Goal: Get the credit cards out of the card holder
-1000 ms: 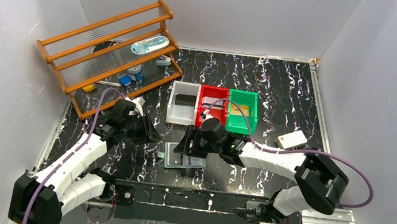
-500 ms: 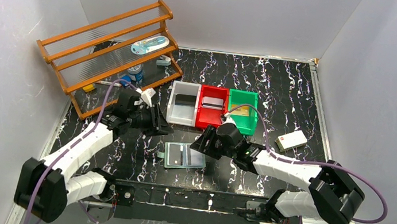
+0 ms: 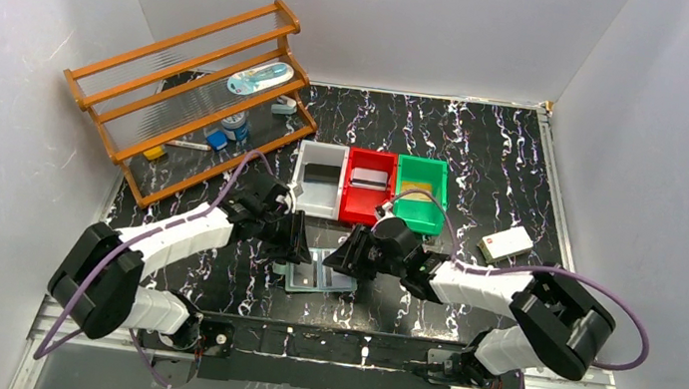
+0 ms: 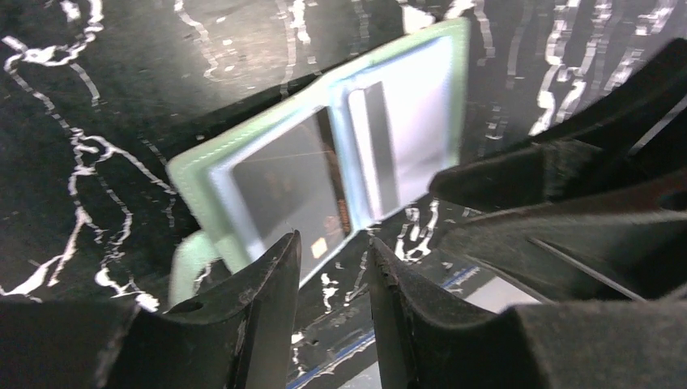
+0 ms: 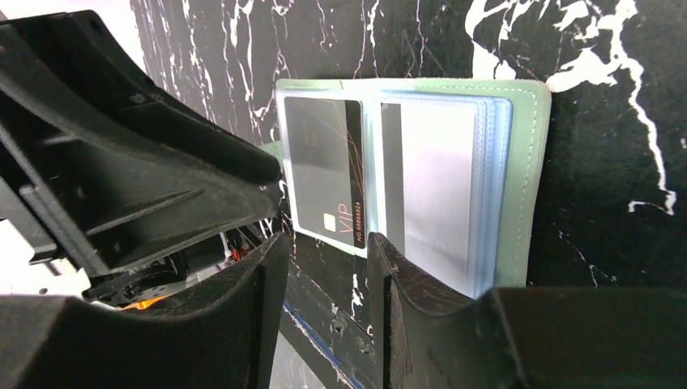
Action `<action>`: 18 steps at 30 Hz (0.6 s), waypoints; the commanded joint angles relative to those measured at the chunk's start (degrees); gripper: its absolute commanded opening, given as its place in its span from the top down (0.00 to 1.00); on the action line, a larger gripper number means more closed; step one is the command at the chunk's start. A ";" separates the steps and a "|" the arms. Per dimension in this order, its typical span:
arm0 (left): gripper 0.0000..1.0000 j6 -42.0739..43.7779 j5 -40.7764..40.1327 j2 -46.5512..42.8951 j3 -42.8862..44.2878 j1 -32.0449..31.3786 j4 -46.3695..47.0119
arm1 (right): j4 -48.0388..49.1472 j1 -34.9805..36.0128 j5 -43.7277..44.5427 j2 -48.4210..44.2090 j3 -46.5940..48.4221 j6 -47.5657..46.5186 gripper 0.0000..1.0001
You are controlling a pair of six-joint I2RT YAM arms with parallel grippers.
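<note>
The card holder (image 3: 320, 275) lies spread open on the black table, grey-green with clear pockets (image 5: 531, 162). A dark credit card (image 5: 324, 162) marked VIP sits in one pocket. A pale credit card (image 5: 429, 182) with a dark stripe sits in the pocket next to it. Both show in the left wrist view too, the dark card (image 4: 283, 182) and the pale card (image 4: 401, 134). My left gripper (image 3: 299, 242) hangs open at the holder's left edge (image 4: 334, 243). My right gripper (image 3: 343, 257) is open just above the holder's near edge (image 5: 326, 241). Neither holds anything.
White (image 3: 298, 186), red (image 3: 346, 195) and green (image 3: 442, 205) bins stand in a row behind the holder, each with a card inside. A white box with a red mark (image 3: 505, 243) lies to the right. A wooden rack (image 3: 184, 83) with small items fills the back left.
My left arm swung right and down to the holder's left edge. My right gripper narrowed its jaws over the holder. The holder stayed put.
</note>
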 commanded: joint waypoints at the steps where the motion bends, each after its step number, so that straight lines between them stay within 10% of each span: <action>1: 0.65 2.41 -4.30 2.31 0.30 -0.38 -3.93 | 2.24 -0.26 -3.99 2.63 3.39 -0.42 0.52; 18: 0.70 1.22 -3.14 2.95 -8.58 -0.48 3.27 | 1.75 -0.15 -10.31 12.20 9.01 -1.63 0.55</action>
